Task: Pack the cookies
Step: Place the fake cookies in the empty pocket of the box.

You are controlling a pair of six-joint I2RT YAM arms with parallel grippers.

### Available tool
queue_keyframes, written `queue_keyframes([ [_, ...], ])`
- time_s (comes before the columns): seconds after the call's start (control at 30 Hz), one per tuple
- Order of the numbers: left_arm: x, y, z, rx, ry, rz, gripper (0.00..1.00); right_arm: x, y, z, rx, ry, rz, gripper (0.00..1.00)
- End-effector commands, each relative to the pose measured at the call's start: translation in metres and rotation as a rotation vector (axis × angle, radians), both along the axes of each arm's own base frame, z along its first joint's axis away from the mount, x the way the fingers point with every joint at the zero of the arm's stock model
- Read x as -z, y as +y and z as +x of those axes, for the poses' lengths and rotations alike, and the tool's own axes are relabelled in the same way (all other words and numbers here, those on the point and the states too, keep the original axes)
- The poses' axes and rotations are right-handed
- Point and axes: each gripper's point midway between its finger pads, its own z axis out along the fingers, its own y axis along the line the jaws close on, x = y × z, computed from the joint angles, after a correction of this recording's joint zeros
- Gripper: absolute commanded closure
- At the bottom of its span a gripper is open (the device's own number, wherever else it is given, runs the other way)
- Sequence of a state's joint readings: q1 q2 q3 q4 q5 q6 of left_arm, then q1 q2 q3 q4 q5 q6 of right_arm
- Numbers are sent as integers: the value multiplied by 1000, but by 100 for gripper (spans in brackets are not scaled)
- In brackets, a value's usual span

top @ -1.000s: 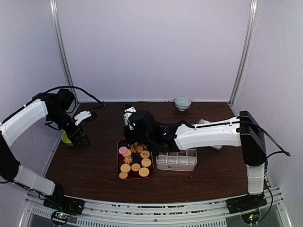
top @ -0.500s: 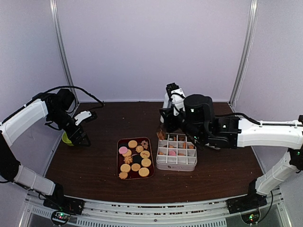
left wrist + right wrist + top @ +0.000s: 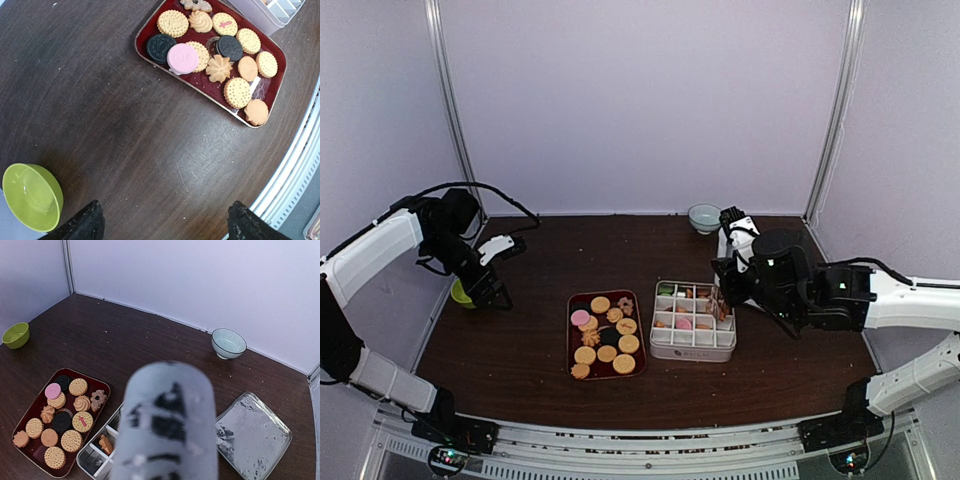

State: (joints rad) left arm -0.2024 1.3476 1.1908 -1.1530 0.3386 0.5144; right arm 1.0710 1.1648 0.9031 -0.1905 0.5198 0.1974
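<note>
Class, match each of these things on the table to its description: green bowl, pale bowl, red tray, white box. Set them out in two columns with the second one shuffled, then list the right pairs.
Column 1
1. green bowl
2. pale bowl
3. red tray
4. white box

Column 2
A. split into small compartments
B. at the left edge of the table
C. at its far edge
D. flat, with cookies lying loose on it

Pairs: 1-B, 2-C, 3-D, 4-A
</note>
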Motion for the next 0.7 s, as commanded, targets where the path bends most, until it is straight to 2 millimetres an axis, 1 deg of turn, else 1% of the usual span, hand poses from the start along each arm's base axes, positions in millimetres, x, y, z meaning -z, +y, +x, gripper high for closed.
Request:
queue_keyframes([
  [0.0, -6, -2, 6, -5, -21, -18, 12, 5, -9, 0, 34, 5, -10, 100],
  [0.23, -7, -1, 7, -9, -23, -15, 12, 18, -11, 6, 47, 9, -44, 100],
  [0.33, -7, -1, 7, -8, -23, -17, 12, 20, -10, 9, 47, 10, -44, 100],
  [0.4, -7, -1, 7, -8, -26, -15, 12, 23, -8, 10, 39, 16, -51, 98],
  [0.43, -8, -1, 7, -10, -26, -15, 12, 25, -7, 11, 36, 21, -57, 96],
  [0.53, -7, 0, 6, -9, -24, -13, 12, 30, -5, 11, 29, 35, -73, 85],
  [0.63, -7, 0, 5, -7, -25, -11, 12, 29, -6, 9, 26, 36, -66, 74],
  [0.67, -6, 0, 5, -7, -23, -10, 12, 27, -6, 9, 24, 32, -62, 72],
])
